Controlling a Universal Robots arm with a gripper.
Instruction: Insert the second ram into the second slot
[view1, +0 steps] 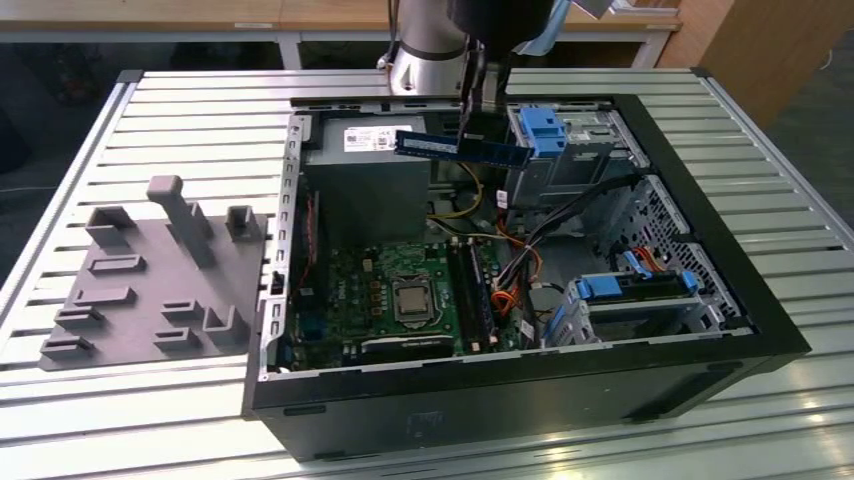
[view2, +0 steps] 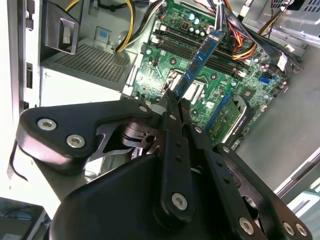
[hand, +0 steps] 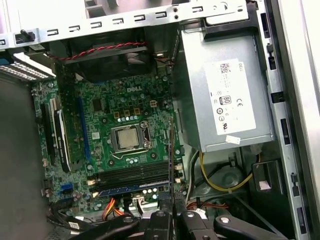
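Hovering over the open case (view1: 534, 395), the jaws clamp the second ram (view1: 461, 147); label unreadable.

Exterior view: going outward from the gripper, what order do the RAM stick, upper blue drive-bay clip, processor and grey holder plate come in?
1. RAM stick, clamped in the gripper above the case.
2. Upper blue drive-bay clip, just toward the exterior view's right.
3. Processor, on the motherboard.
4. Grey holder plate, on the table, exterior view's left.
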